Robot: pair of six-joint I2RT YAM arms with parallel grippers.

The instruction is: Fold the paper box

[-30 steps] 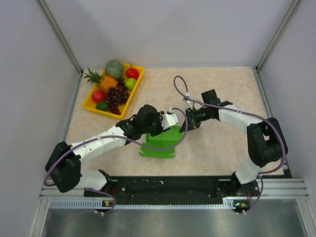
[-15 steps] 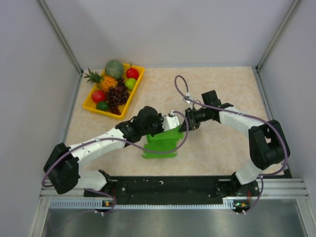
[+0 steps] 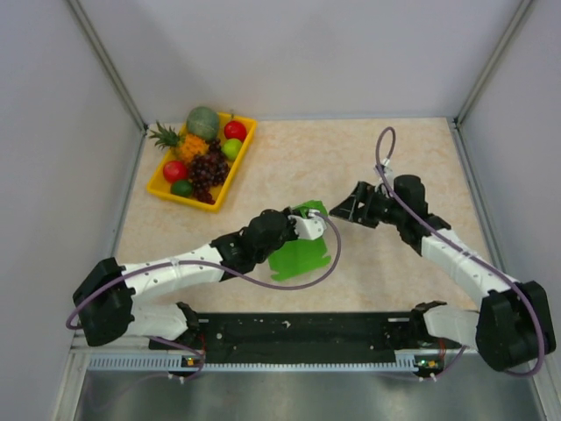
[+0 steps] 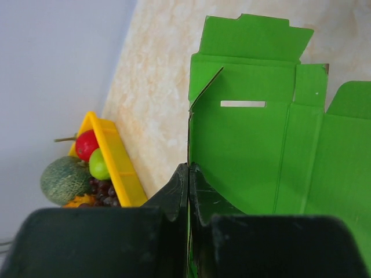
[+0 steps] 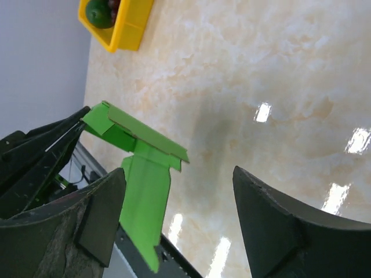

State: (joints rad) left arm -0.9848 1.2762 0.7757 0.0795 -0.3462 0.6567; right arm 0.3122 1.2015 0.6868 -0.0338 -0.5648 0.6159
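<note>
The paper box [image 3: 300,256] is a bright green flat cut-out with flaps, held tilted above the table near its front middle. My left gripper [image 3: 308,221] is shut on the box's upper left edge. In the left wrist view the fingertips [image 4: 181,184] pinch that thin edge, and the green panel [image 4: 255,145] with its slot spreads away to the right. My right gripper [image 3: 340,210] stands open a short way to the right of the box, touching nothing. In the right wrist view the green box [image 5: 145,191] hangs by the left finger [image 5: 104,208], with bare table between the jaws.
A yellow fruit tray [image 3: 243,155] with a melon, pineapple, grapes and apples sits at the back left, also seen as the tray [image 4: 119,165] in the left wrist view. White walls close in the table on three sides. The black base rail [image 3: 298,329] runs along the near edge.
My right gripper opened, let go of the box and drew back to the right. My left gripper closed on the box's edge, and the box now hangs flatter and higher.
</note>
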